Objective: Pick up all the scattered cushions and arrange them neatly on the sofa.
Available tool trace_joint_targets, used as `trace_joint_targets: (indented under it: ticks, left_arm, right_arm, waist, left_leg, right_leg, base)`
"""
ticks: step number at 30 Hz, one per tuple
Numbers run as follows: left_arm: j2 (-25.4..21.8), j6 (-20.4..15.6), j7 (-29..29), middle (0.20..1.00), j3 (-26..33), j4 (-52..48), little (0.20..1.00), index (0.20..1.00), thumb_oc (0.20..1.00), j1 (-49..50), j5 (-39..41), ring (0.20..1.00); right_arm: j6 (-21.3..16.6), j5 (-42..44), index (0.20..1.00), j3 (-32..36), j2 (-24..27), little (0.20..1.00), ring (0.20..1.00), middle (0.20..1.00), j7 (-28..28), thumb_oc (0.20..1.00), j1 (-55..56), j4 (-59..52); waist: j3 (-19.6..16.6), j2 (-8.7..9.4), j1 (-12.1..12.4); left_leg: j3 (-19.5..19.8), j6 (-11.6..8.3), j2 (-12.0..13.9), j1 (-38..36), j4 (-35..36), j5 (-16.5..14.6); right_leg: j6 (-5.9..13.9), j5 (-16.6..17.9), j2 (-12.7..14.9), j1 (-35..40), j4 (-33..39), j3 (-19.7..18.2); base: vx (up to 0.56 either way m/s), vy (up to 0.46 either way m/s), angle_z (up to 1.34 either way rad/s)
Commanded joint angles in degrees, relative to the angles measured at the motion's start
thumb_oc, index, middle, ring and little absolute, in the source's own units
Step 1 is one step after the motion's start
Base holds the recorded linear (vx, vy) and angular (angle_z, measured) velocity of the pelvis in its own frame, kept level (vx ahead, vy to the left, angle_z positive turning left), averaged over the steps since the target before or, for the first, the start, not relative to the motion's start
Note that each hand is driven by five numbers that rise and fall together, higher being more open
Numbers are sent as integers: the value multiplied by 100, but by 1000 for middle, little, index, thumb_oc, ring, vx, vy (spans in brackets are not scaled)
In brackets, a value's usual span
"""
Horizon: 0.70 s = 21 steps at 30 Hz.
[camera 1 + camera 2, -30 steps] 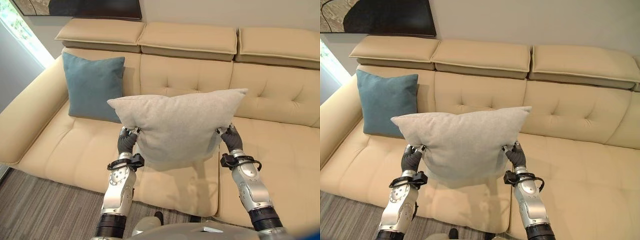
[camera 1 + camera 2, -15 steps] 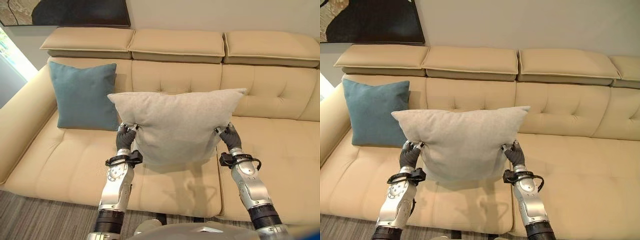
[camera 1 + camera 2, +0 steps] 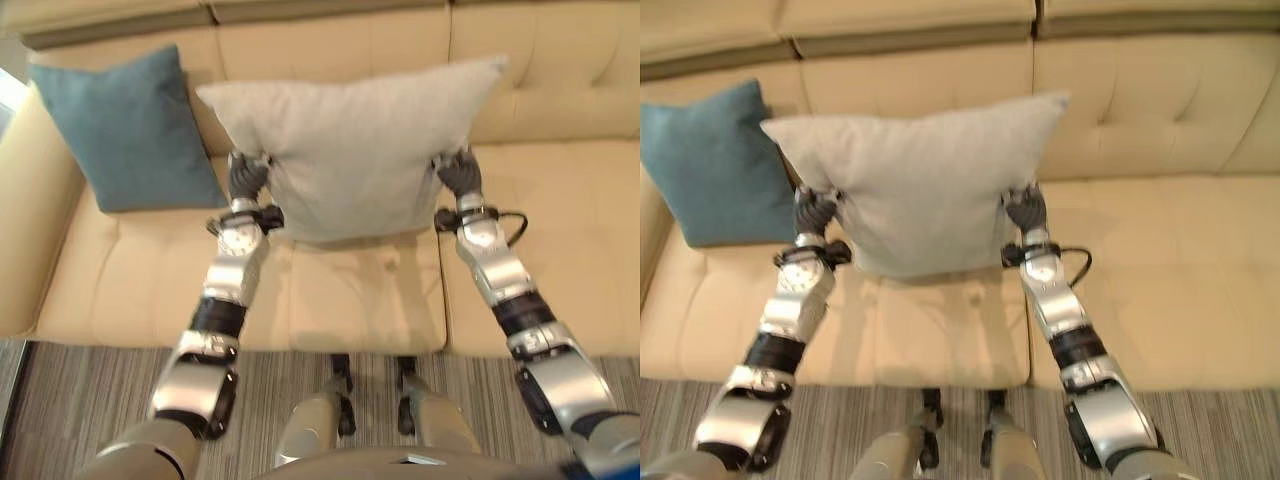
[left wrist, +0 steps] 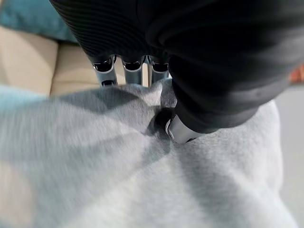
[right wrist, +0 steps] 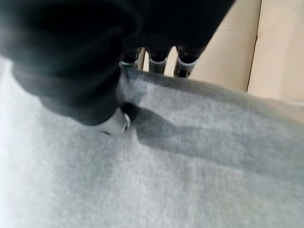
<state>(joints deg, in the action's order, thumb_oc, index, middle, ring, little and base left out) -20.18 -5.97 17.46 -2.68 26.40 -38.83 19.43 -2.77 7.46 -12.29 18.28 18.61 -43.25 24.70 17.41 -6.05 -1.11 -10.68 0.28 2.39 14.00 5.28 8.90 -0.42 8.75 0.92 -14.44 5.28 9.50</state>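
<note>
With the left hand (image 3: pixel 247 175) and right hand (image 3: pixel 458 172) each pinching a side edge of the grey cushion (image 3: pixel 350 145) held between them above the sofa (image 3: pixel 560 220) seat, lean it upright on the backrest beyond the fingers, beside the teal cushion (image 3: pixel 125 130), releasing both together.

The floor (image 3: pixel 90 400) runs as a band across the near side of the scene, from the left edge to the right edge. It is grey, with thin lighter and darker stripes lying close together. The stripes run mostly from near to far, slanting a little at the near left. At the far left edge is 1 small bright patch (image 3: pixel 8 95); what it is cannot be told.
</note>
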Motion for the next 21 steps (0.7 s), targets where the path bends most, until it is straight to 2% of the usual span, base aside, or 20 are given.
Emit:
trace_joint_targets:
  ticks: [1,7,17,18,19,21]
  left_arm:
    - [-164,-819,188,200,6,-224,200,200,200,-576,-79,200]
    - [-424,-903,326,200,124,-27,200,200,200,-1117,27,200]
    - [-768,-802,314,200,-142,461,200,200,200,-1789,-28,200]
    - [-877,-740,326,498,-172,627,498,498,498,-1863,-80,498]
    - [-932,-718,342,1000,-177,725,1000,1000,1000,-1901,-108,1000]
    - [-1022,-650,381,1000,-125,939,1000,1000,1000,-1925,-119,1000]
  right_arm:
    - [-605,-356,200,-114,-62,200,200,200,278,200,-671,-546]
    - [-617,-372,200,-264,237,200,200,200,510,200,-1470,-239]
    - [-620,-386,200,-450,344,200,200,200,596,200,-1877,53]
    - [-592,-468,200,-509,398,200,200,200,605,200,-1935,142]
    - [-575,-535,470,-539,446,470,470,470,632,470,-1968,219]
    - [-500,-695,1000,-559,605,1000,1000,1000,751,1000,-2076,442]
  waist:
    - [-238,246,-72]
    - [-8,174,-115]
    - [349,229,-202]
    - [403,213,-219]
    - [445,203,-225]
    - [544,172,-229]
  left_leg:
    - [275,-247,-252,-530,-28,-641]
    - [345,-313,-227,-84,-28,-549]
    - [422,-353,-207,262,-28,-434]
    - [438,-356,-203,277,-28,-425]
    - [445,-357,-200,277,-28,-424]
    - [455,-356,-199,253,-28,-425]
  right_leg:
    - [198,-303,-30,266,-28,-40]
    - [230,-222,-70,-165,-28,-111]
    - [228,-73,-76,-522,-28,-212]
    - [229,-66,-75,-533,-28,-229]
    - [231,-68,-75,-533,-28,-236]
    - [231,-66,-79,-506,-28,-259]
  base:
    - [-54,10,-1]
    - [-23,13,-4]
    - [-9,-9,-5]
    - [0,0,0]
    - [0,0,0]
    - [5,9,-5]
